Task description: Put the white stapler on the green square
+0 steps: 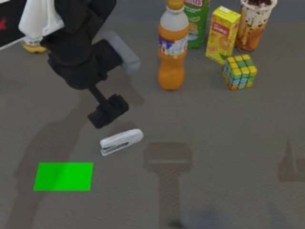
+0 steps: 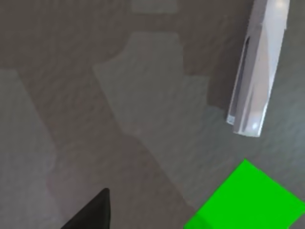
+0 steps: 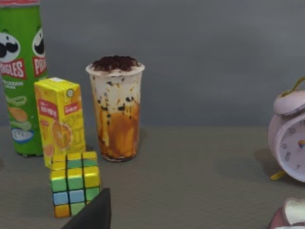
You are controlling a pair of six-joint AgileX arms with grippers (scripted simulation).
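The white stapler (image 1: 121, 141) lies flat on the grey table, left of centre, with its long side running left to right and slightly tilted. In the left wrist view the stapler (image 2: 257, 71) is apart from the one dark finger (image 2: 93, 212) that shows. The green square (image 1: 63, 176) lies flat near the front left, a short way from the stapler, and shows as a corner of the green square (image 2: 248, 200) in the left wrist view. My left gripper (image 1: 108, 111) hangs open just behind the stapler and holds nothing. My right arm is out of the top view. Only one of its fingers (image 3: 95, 212) shows, with nothing held.
Along the back stand an orange bottle (image 1: 172, 47), a green Pringles can (image 1: 196, 21), a yellow juice carton (image 1: 222, 34), a bubble tea cup (image 1: 255, 24) and a colour cube (image 1: 239, 71). A pink alarm clock (image 3: 290, 138) stands farther right.
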